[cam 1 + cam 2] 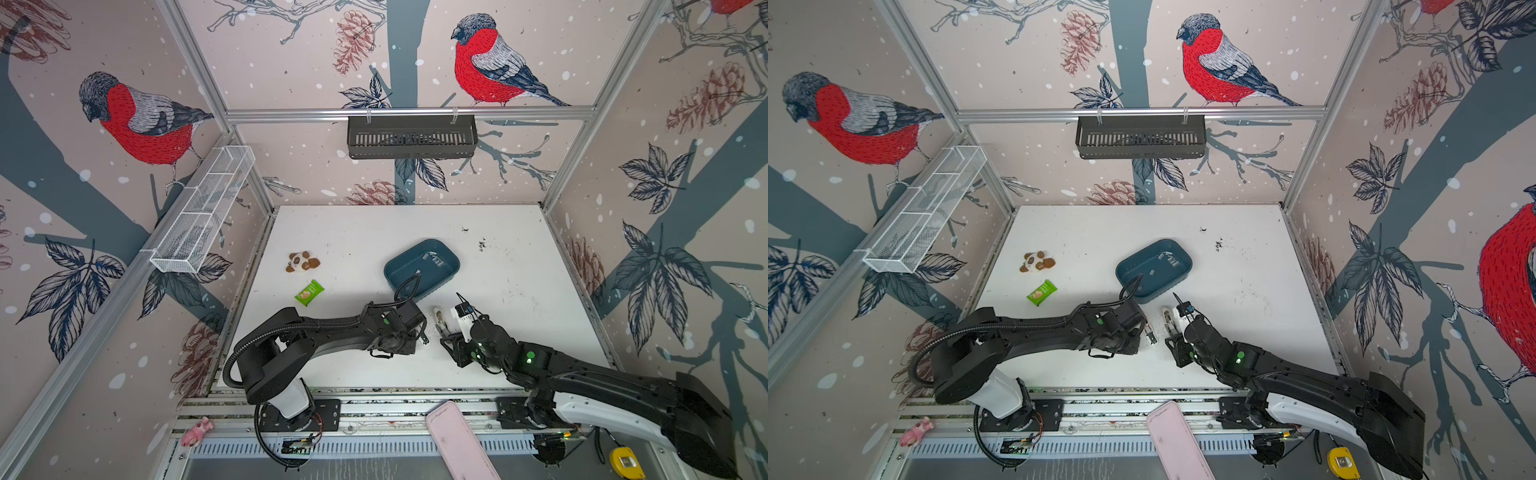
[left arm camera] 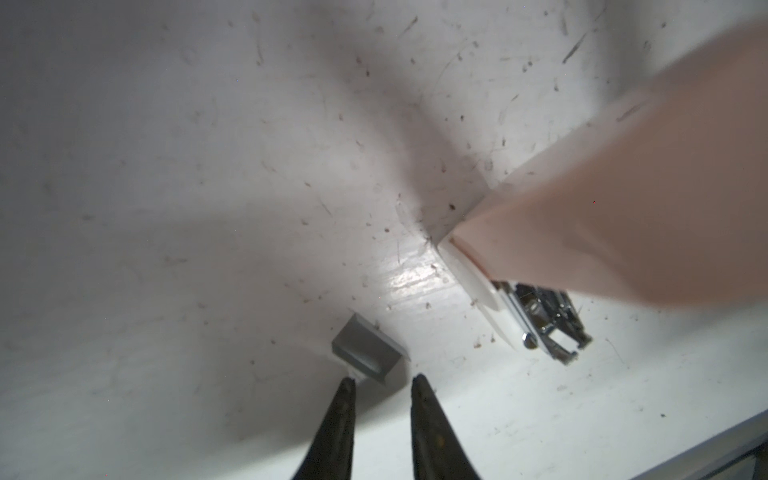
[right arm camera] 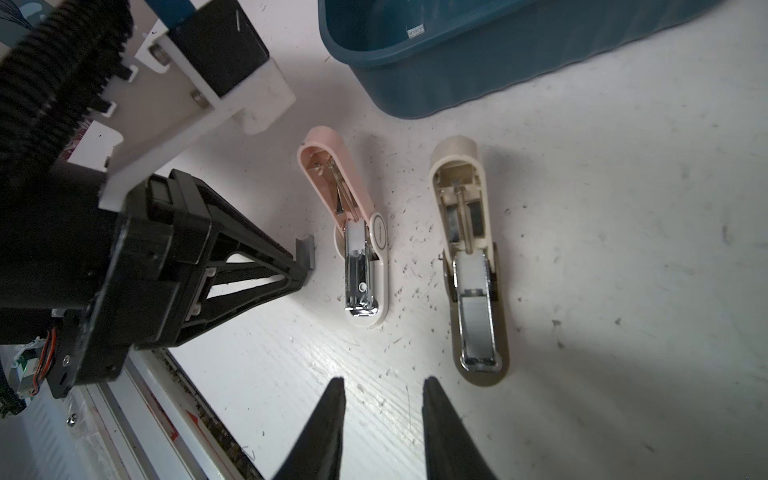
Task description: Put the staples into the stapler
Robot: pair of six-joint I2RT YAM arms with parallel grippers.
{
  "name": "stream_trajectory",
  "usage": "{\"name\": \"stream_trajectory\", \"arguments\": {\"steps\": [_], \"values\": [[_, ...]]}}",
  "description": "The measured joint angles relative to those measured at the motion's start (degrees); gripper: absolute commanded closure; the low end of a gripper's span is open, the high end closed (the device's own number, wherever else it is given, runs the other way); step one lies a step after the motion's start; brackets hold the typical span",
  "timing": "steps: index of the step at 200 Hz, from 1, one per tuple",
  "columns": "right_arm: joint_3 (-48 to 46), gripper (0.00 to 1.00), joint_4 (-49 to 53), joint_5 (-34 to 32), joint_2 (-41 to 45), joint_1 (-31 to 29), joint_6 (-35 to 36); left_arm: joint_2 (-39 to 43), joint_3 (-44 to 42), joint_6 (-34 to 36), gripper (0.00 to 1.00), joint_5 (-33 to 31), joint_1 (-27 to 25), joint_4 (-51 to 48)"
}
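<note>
The pink stapler [image 3: 361, 249] and the beige stapler [image 3: 469, 266] lie side by side on the table [image 1: 374, 232], near the middle of its near edge and just short of the blue tray [image 3: 478, 70]. Their long axes run almost parallel, from near edge to far edge. On both, the plastic cover is swung open toward the tray and the chrome magazine points back toward the right fingers [image 3: 328, 428].

The table is white, scratched and flecked with dark specks. Around it stand an aluminium frame and wallpaper of bullfinches and pine cones.

The pink stapler looks the shorter, and the beige one sits on a darker base. One staple strip [image 2: 370, 353] — a short grey U-channel — lies on the table just beside the pink stapler. It is at the tips of the left fingers [image 2: 337, 424], which stand narrowly apart with nothing between them. The right fingers hang over bare table — also a little apart and empty. More staple strips [image 1: 434, 259] lie scattered in the tray.
</note>
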State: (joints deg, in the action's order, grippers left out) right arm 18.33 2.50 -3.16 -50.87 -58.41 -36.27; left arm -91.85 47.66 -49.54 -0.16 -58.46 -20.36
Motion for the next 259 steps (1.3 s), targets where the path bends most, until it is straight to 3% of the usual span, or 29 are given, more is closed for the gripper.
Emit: {"name": "stream_trajectory", "arguments": {"steps": [92, 110, 221, 259], "values": [[-0.24, 0.67, 0.02, 0.02, 0.66, 0.37, -0.04, -0.31, 0.68, -0.2, 0.83, -2.29, -0.11, -2.64], [-0.26, 0.67, 0.0, 0.02, 0.57, 0.5, -0.04, -0.37, 0.76, -0.2, 0.91, -2.73, -0.11, -3.04], [-0.35, 0.7, -0.02, 0.24, 0.28, 0.81, -1.01, -1.64, 2.51, 0.44, 0.88, -4.35, -0.11, -6.14], [-0.52, 0.71, -0.02, 0.26, 0.5, 0.83, -1.03, -1.79, 2.62, 0.61, 0.95, -4.68, -0.11, -6.01]]}}
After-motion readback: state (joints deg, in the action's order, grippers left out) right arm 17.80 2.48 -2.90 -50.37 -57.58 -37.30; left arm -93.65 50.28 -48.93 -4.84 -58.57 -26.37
